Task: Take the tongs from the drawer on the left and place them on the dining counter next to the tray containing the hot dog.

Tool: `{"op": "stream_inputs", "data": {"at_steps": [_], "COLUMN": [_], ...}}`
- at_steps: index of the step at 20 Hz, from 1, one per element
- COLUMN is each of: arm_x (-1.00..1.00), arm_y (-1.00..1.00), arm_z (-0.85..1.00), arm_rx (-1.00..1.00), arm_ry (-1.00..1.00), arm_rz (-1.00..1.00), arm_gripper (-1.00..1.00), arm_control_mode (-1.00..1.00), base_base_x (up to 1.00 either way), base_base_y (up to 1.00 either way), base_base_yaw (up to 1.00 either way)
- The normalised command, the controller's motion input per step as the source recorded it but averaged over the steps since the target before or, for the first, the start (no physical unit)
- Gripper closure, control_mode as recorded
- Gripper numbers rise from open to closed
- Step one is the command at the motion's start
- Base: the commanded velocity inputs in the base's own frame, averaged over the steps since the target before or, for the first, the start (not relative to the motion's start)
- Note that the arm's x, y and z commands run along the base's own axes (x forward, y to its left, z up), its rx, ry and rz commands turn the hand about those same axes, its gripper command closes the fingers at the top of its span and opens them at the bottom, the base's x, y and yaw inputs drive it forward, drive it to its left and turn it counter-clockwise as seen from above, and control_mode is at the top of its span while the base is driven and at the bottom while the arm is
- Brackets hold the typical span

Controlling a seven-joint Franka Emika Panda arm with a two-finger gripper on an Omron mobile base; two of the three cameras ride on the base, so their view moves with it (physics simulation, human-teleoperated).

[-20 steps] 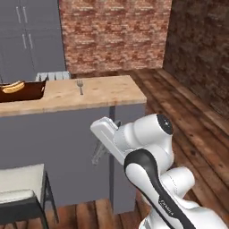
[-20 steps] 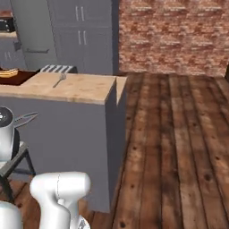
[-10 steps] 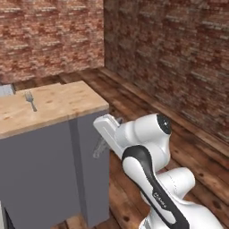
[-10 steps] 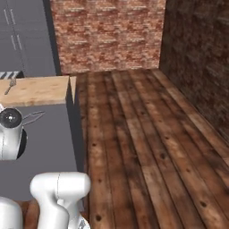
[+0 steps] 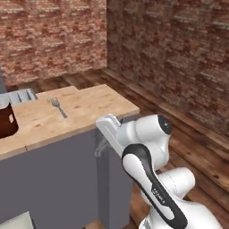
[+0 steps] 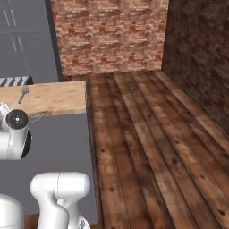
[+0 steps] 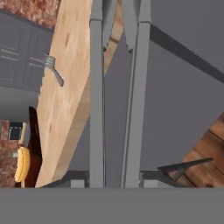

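Observation:
My gripper is shut on the tongs, whose two slim grey arms run up the middle of the hand view. From the left base view the gripper hangs beside the end of the dining counter, below its wood top, with the tongs sticking out down-left. The tongs also show against the counter's edge. The dark tray sits at the counter's far left. In the hand view the tray holds the hot dog. The drawer is out of view.
A fork lies on the counter top near the middle. A striped grey rack stands at its back. Grey cabinets and brick walls are beyond. Wood floor opens to the right.
Both base views have swung, so the camera moved: the counter's end is now closer and the tray has slid to the left edge. The gripper still holds the tongs the same way.

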Motion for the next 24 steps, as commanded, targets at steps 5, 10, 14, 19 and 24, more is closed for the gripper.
{"op": "stream_inputs", "data": {"at_steps": [5, 10, 14, 19, 24], "arm_x": [0.00, 0.00, 0.00, 0.00, -0.11], "arm_y": [0.00, 0.00, 0.00, 0.00, 0.00], "arm_z": [0.00, 0.00, 0.00, 0.00, 0.32], "arm_rx": [0.00, 0.00, 0.00, 0.00, -0.01], "arm_ry": [0.00, 0.00, 0.00, 0.00, 0.00], "arm_rz": [0.00, 0.00, 0.00, 0.00, -0.01], "arm_gripper": [1.00, 1.00, 1.00, 1.00, 1.00], "arm_control_mode": [1.00, 1.00, 1.00, 1.00, -1.00], "base_base_x": [-0.38, -0.05, 0.39, 0.57, 0.03], "base_base_y": [0.50, 0.10, 0.33, 0.36, 0.11], "base_base_yaw": [-0.01, -0.05, -0.07, -0.04, -0.02]}}
